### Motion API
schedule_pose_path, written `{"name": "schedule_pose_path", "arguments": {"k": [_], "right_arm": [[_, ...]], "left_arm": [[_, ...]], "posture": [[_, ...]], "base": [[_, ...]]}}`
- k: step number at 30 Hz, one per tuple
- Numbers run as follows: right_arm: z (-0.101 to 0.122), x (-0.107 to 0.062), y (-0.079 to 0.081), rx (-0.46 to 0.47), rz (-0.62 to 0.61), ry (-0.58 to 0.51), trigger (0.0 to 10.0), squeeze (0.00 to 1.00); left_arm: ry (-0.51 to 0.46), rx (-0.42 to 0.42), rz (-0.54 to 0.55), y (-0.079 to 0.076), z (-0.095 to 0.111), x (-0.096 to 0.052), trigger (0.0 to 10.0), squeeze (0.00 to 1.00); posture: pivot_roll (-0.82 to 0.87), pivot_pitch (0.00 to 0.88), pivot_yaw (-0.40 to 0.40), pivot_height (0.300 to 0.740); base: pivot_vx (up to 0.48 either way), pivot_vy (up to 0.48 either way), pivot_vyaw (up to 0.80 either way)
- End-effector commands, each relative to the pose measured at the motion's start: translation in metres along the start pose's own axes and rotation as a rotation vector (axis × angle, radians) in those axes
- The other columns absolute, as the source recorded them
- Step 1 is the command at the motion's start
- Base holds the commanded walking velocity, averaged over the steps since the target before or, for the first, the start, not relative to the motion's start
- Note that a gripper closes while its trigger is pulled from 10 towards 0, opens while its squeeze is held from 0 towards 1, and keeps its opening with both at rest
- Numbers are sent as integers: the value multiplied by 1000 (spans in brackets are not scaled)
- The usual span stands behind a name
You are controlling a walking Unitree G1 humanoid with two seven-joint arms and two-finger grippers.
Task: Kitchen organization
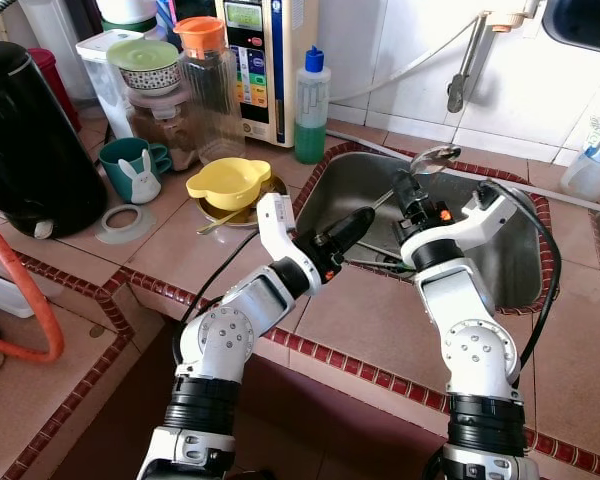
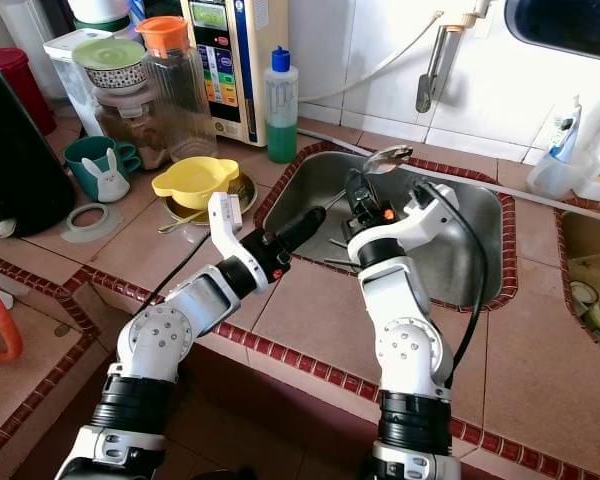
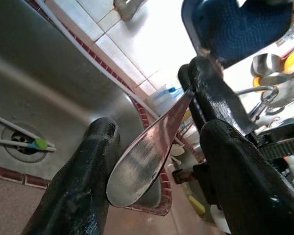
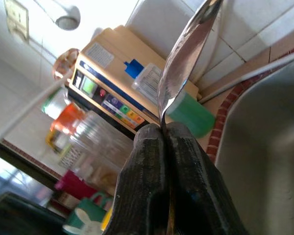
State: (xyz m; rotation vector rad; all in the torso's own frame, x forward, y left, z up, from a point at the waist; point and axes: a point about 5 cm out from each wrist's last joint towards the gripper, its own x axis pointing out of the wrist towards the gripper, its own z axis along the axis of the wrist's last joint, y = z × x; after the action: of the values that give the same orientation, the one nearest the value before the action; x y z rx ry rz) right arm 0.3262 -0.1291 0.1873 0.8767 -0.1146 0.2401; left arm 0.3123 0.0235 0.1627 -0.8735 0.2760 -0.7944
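Two grippers over the steel sink point(image 1: 510, 260), right gripper point(image 4: 167, 128) pinching a shiny metal spoon point(image 1: 432, 160), its handle end between the parted fingers of the left gripper point(image 3: 152, 161), chopsticks point(image 3: 17, 137) by the drain.

The polished metal spoon point(image 4: 188, 58) is running out past the top edge of the right wrist view, bowl cut off; its handle end is disappearing between the right gripper's point(image 4: 162, 128) pressed-together black fingers. In the left wrist view the spoon's far end is passing behind a black finger point(image 3: 213, 93). The big black rounded appliance point(image 1: 25, 140) is being cropped by the left edge. Two thin white sticks point(image 3: 14, 132) over the sink drain are staying too small to identify.
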Motion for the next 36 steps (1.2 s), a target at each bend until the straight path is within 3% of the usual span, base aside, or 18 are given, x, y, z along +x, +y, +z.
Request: {"name": "schedule_pose_path", "arguments": {"k": [1, 11, 12, 17, 20, 21, 23, 27, 28, 29, 36], "right_arm": [[2, 1, -11, -59, -55, -1, 0, 0], [14, 0, -30, -165, -118, -43, 0, 0], [17, -1, -34, -192, -132, -51, 0, 0], [24, -5, -47, -284, -171, -54, 0, 0], [25, -6, -58, -433, -201, -15, 0, 0], [25, -6, -58, -433, -201, -15, 0, 0], [22, -5, -69, -640, -229, 58, 0, 0], [20, -4, -83, -847, -258, 135, 0, 0], [19, -3, -87, -885, -256, 153, 3882, 0], [18, -2, -92, -974, -243, 193, 9333, 0], [17, -1, -93, -1003, -239, 206, 9333, 0]], "left_arm": [[-20, 32, -26, -4, 3, 1, 10000, 1000], [-38, 153, 33, 3, 9, -3, 10000, 1000], [-54, 200, 46, 5, 12, -5, 10000, 1000], [-61, 239, 57, 7, 16, -10, 10000, 1000], [-67, 267, 71, 10, 18, -12, 10000, 1000], [-67, 267, 71, 10, 18, -12, 10000, 1000], [-57, 317, 69, 11, 16, -11, 10000, 1000], [-37, 397, 46, 8, 13, -10, 10000, 1000], [-31, 420, 41, 7, 12, -9, 10000, 1000], [-25, 448, 35, 6, 11, -9, 10000, 1000], [-23, 453, 35, 6, 11, -9, 10000, 1000]], "posture": [[104, 37, 30, 740], [109, 35, 39, 740], [109, 35, 39, 740], [113, 33, 38, 740], [114, 33, 38, 740], [114, 33, 38, 740], [119, 27, 37, 740], [128, 21, 37, 740], [131, 19, 38, 740], [134, 18, 39, 740], [136, 17, 39, 740]], "base": [[0, 0, 0], [0, 0, 0], [0, 0, 0], [0, 0, 0], [0, 0, 0], [0, 0, 0], [0, 0, 0], [0, 0, 0], [0, 0, 0], [0, 0, 0], [0, 0, 0]]}}
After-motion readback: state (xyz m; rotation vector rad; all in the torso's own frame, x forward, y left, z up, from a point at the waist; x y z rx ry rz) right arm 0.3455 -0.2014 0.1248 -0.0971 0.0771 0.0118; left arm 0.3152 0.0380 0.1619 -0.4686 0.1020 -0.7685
